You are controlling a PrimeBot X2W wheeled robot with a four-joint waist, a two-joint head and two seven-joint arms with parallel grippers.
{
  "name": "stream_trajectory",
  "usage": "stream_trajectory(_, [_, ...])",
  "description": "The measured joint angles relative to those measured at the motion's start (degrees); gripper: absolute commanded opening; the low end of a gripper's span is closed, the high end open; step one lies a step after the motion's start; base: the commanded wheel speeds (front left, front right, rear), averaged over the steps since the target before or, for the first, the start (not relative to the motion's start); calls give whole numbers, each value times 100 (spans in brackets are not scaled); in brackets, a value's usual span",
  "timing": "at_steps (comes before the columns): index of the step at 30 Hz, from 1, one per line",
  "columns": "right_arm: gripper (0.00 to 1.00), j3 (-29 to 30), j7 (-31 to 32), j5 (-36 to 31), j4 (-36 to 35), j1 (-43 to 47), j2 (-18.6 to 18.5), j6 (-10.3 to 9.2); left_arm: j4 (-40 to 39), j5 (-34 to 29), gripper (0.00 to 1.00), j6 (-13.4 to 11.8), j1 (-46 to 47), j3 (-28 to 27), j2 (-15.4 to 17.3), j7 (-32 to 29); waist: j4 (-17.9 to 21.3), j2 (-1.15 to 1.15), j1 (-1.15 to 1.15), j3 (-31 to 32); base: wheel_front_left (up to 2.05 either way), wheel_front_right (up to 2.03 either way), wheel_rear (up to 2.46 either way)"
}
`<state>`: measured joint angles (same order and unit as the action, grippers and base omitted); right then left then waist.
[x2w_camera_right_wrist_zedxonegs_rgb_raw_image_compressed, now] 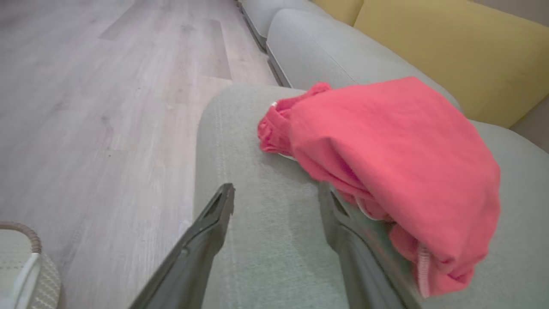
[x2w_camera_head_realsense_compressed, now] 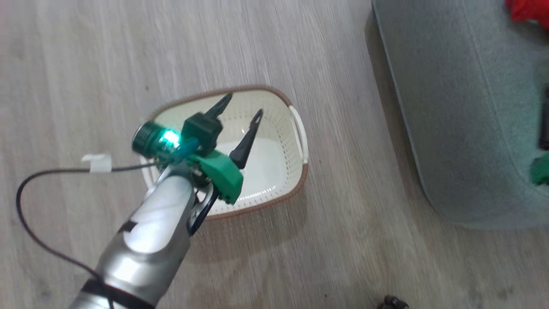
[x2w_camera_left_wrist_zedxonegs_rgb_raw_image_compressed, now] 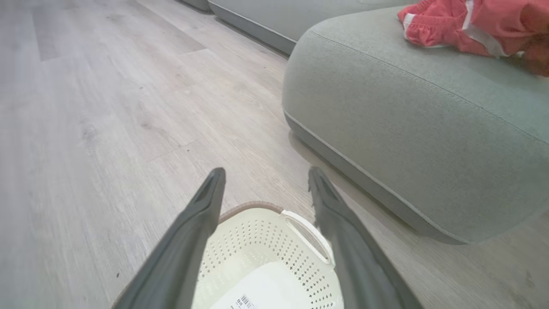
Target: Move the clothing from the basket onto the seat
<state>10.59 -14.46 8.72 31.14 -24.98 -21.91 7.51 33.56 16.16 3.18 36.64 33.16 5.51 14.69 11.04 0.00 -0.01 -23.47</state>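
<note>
The red clothing [x2w_camera_right_wrist_zedxonegs_rgb_raw_image_compressed: 386,163] lies in a soft, crumpled heap on top of the seat [x2w_camera_right_wrist_zedxonegs_rgb_raw_image_compressed: 266,257], near its rounded corner. The cloth looks thin and wrinkly, with a bit of white trim at the edge. The seat is big and puffy, covered in rough grey-green fabric with a sewn line along it. The right gripper [x2w_camera_right_wrist_zedxonegs_rgb_raw_image_compressed: 276,189] is just over the seat with its two long dark fingers wide apart, gripping nothing. One finger [x2w_camera_right_wrist_zedxonegs_rgb_raw_image_compressed: 356,257] is in front of the edge of the red heap, with no cloth hanging over it. Behind the seat is a yellow cushion [x2w_camera_right_wrist_zedxonegs_rgb_raw_image_compressed: 450,51]. The basket [x2w_camera_head_realsense_compressed: 294,163] stands on the floor [x2w_camera_head_realsense_compressed: 85,64], near the seat but not touching it. It is cream plastic with rounded corners, lots of little holes in its sides, a brown woven-look rim [x2w_camera_left_wrist_zedxonegs_rgb_raw_image_compressed: 253,205] and a white handle [x2w_camera_left_wrist_zedxonegs_rgb_raw_image_compressed: 311,234]. Its smooth white bottom has a sticker [x2w_camera_left_wrist_zedxonegs_rgb_raw_image_compressed: 242,301] with black bars. The left gripper [x2w_camera_head_realsense_compressed: 243,107] hangs above the basket, its pointed fingers spread apart, holding nothing. The floor is pale grey planks with a wood grain.
</note>
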Motion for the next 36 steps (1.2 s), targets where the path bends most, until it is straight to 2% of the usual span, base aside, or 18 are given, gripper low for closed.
stream_trajectory(10, [100,-641,-1,208,-692,388,471,0,-294,147,100,-394,-902,-1141,20,0,-443,0,0,761,0,0,0])
stream_trajectory(16, [100,-839,-1,252,-748,493,684,0,-533,77,100,-598,-1567,-1925,54,0,-791,0,0,1200,0,0,0])
stream_trajectory(25, [100,-1092,0,424,-765,940,858,0,-1058,-225,100,-738,-2579,-2900,38,0,-1176,0,0,1822,0,0,0])
stream_trajectory(36, [100,-1280,-1,489,-734,1204,1071,0,-1662,-757,100,-848,-3410,-3374,-138,0,-1174,0,0,2165,0,0,0])
